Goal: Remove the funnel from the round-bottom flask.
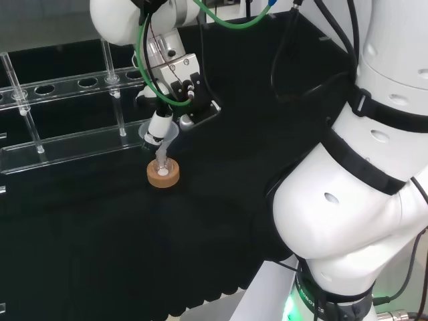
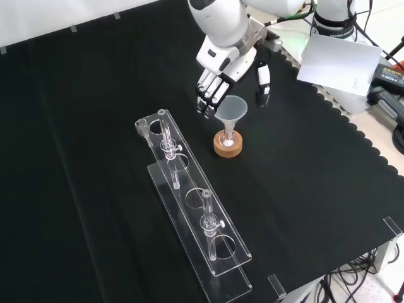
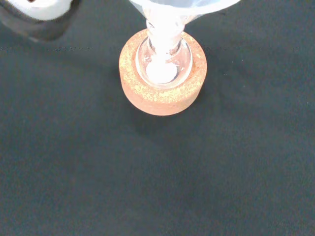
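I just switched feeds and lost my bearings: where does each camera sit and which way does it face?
Head view: behind and above the base, over the white arm links at right, toward the hand.
Front view: opposite, looking down on the cloth; hand enters from the top.
Wrist view: past the palm, onto the cork stand.
All share the funnel.

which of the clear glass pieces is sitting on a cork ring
The small round-bottom flask with the funnel in its neck, right below the hand. It alone sits on the cork ring; the other tubes stand in the clear rack.

Clear rack [image 2: 196, 214] w/ tubes on black cloth [image 2: 88, 158]
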